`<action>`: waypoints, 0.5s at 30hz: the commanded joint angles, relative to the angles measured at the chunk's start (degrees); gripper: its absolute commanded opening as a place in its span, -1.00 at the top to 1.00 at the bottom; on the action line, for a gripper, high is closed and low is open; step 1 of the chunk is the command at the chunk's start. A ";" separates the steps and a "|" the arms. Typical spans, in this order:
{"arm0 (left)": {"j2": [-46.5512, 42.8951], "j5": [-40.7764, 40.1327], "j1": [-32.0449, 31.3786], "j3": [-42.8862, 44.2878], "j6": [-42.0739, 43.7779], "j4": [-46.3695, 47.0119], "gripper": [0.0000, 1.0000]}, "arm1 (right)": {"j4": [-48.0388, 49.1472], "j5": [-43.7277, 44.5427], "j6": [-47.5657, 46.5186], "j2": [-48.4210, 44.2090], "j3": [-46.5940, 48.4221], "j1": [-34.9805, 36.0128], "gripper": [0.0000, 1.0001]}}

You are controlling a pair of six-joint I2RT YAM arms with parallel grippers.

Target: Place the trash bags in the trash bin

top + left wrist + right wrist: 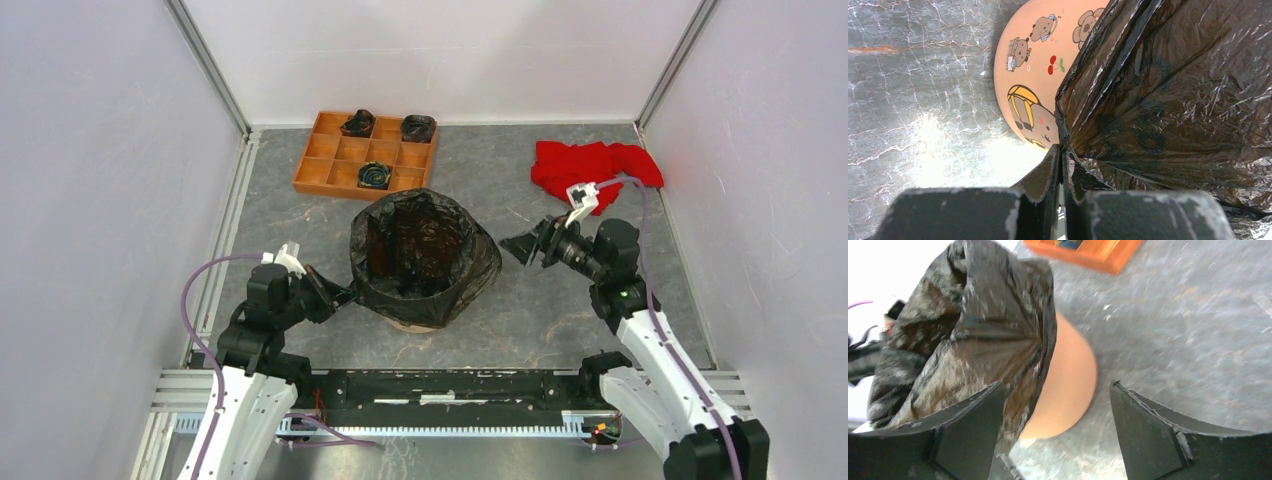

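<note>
From above, the thin, glossy black plastic trash bag (pixel 425 250) is seen draped open over the round peach-orange plastic trash bin (pixel 413 322); the lining is judged nearly done. The left gripper (pixel 338 294) is at its left side, the right gripper (pixel 522 246) just beside its right. An orange wooden compartment tray (pixel 330 165) and a red cloth (pixel 590 168) lie well behind. In the left wrist view, the fingers are pinched on a fold of film. In the right wrist view, the jaws are spread wide and nothing is held; the skirt probably needs tugging down next.
</note>
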 commanded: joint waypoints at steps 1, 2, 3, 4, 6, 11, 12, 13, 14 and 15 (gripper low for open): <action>-0.34 0.07 0.04 -0.56 -2.43 2.92 0.81 | 22.19 -23.94 13.85 -0.74 -6.81 -4.65 -0.72; -0.17 0.05 0.04 -0.63 -2.36 2.91 0.82 | 23.83 -24.77 14.59 -0.39 -7.74 -4.73 -0.76; -0.06 0.18 0.04 -0.65 -2.27 2.98 0.82 | 25.10 -25.22 15.35 -0.07 -8.70 -4.71 -0.79; 0.10 0.29 0.04 -0.57 -2.19 3.04 0.83 | 26.16 -25.56 15.94 0.24 -9.43 -4.76 -0.80; 0.24 0.32 0.04 -0.56 -2.00 3.02 0.84 | 28.75 -26.13 17.48 0.87 -10.63 -4.79 -0.83; 0.18 0.50 0.04 -0.91 -1.98 3.47 0.85 | 34.25 -26.80 19.32 4.65 -13.10 -4.75 -0.72; 0.26 0.51 0.04 -0.91 -1.98 3.56 0.85 | 35.69 -27.08 20.13 5.58 -13.55 -4.74 -0.64; 0.31 0.70 0.04 -0.96 -1.98 3.60 0.86 | 36.99 -27.14 20.63 6.26 -13.84 -4.61 -0.59; 0.39 0.77 0.04 -0.94 -1.98 3.66 0.86 | 37.29 -26.89 20.59 6.67 -13.98 -4.51 -0.56; 0.44 0.77 0.04 -0.99 -2.03 3.66 0.87 | 37.61 -26.69 20.52 7.24 -14.03 -4.37 -0.53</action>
